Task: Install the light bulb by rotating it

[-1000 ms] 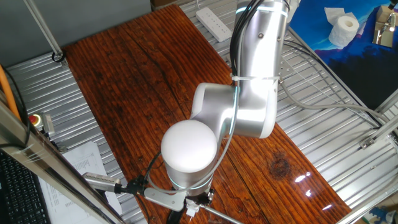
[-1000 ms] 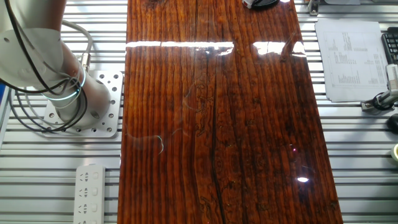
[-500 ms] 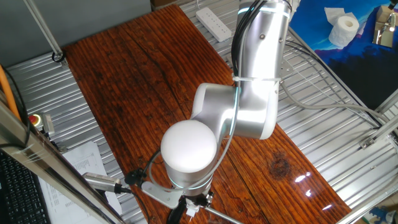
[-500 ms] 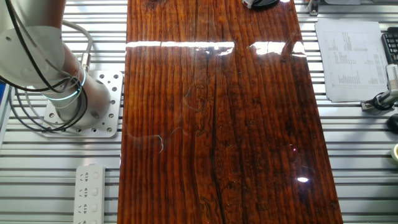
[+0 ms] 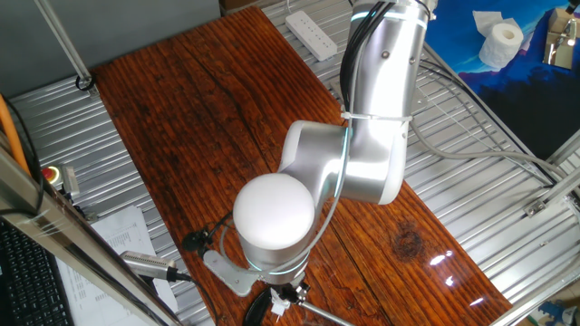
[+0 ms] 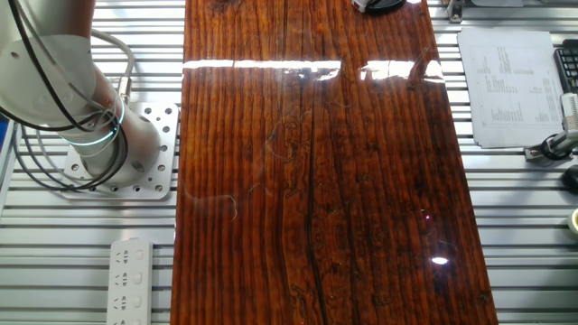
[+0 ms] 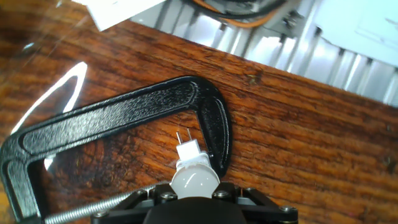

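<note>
The gripper [image 7: 194, 200] is clamped on the light bulb [image 7: 194, 177], pins pointing outward for insertion, above the black C-clamp [image 7: 118, 124] at the wooden counter [image 7: 311, 137] edge.

A dark reddish wooden surface [image 6: 316, 181] with strong grain lies over a bench of ribbed metal slats [image 6: 524, 235], and bright ceiling light glares off its varnish in white patches [image 6: 262, 65]. A white power strip [image 6: 131, 280] lies on the slats beside the wood, and a printed sheet of paper [image 6: 510, 86] rests on the opposite side. Beyond the bench, a blue cloth [image 5: 471, 41] carries a toilet paper roll [image 5: 501, 43], and a red button [image 5: 52, 172] sits at the slatted edge.
</note>
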Controlling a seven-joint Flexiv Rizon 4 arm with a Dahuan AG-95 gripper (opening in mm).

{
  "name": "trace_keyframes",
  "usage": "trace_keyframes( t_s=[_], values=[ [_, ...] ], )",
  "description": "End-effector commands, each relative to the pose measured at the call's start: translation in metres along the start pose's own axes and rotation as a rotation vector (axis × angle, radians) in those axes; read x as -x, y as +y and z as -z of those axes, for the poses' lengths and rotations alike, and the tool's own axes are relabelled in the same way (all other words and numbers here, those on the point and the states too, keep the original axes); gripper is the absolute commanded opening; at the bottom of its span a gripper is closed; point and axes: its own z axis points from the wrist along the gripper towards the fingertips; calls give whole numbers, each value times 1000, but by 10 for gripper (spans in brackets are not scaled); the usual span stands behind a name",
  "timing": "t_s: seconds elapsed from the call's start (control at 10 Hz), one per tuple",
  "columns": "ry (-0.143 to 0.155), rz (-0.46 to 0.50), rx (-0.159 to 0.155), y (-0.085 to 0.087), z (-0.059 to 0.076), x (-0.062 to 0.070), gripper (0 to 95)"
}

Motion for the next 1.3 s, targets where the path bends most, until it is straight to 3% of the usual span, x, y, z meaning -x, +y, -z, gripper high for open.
trace_keyframes(
  t_s=[0.1, 0.7, 0.8, 1.3],
  values=[
    [-3, -74, 8, -1, 1, -1, 0],
    [-11, -229, 23, -3, 1, -1, 0],
    [-11, -250, 26, -3, 1, -1, 190],
    [-13, -313, 26, -3, 1, -1, 190]
  ],
)
